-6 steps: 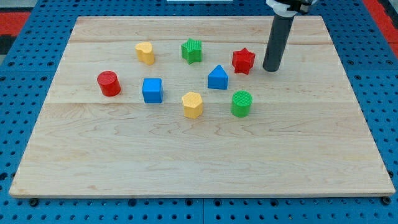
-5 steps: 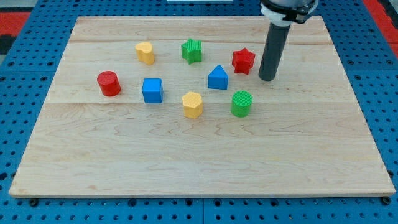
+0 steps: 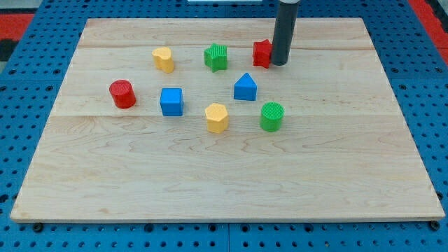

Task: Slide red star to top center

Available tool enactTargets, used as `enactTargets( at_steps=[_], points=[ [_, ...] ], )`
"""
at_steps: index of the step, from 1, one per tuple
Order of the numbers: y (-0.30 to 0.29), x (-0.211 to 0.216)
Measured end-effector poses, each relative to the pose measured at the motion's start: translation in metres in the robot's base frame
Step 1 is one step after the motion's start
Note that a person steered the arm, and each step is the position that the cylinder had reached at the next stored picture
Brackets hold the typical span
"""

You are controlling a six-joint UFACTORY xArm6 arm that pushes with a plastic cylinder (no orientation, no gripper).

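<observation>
The red star [image 3: 262,53] sits on the wooden board [image 3: 224,175] near the view's top, right of centre. My tip [image 3: 279,63] stands against the star's right side and the rod hides part of the star. A green star [image 3: 216,57] lies just left of the red star.
A yellow heart-like block [image 3: 163,59] lies at the upper left. A red cylinder [image 3: 122,94], a blue cube [image 3: 171,101], a yellow hexagonal block [image 3: 217,117], a blue triangular block [image 3: 245,87] and a green cylinder [image 3: 271,116] lie across the middle.
My tip has moved to the left and toward the view's top, reaching the red star's right side. The red star has shifted up and a little left.
</observation>
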State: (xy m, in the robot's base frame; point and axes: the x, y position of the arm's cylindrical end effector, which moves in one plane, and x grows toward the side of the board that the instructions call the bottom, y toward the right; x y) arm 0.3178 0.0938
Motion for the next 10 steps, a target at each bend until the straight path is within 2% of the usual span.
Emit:
enactTargets(
  at_steps=[1,3,4,5,6,7,8,10],
  points=[
    [-0.002,-0.004],
    [-0.030,0.021],
    [-0.046,0.014],
    [-0.046,-0.007],
    [-0.043,-0.008],
    [-0.029,0.021],
    [-0.004,0.018],
    [-0.030,-0.023]
  ],
)
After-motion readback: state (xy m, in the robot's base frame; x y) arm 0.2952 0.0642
